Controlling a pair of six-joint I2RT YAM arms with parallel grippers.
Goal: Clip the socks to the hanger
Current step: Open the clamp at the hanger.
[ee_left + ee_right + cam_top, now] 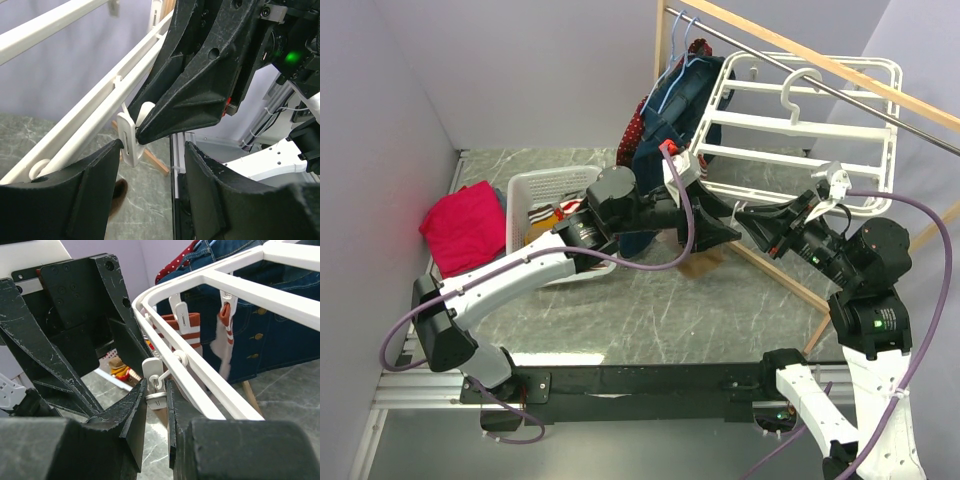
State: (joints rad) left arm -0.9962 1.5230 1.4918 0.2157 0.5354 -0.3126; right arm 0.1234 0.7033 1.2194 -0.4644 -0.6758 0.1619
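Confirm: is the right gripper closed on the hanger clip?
Closed on it. The right gripper has its fingers pressed against both sides of the white clip dangling from the hanger. Whether the clip's mouth is open, cannot tell.

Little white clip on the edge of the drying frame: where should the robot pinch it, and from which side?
Pinch the white clip across its two narrow edges, coming in from outside the hanger. It dangles off the edge bar, so the outer side looks open. The right gripper grips it this way.
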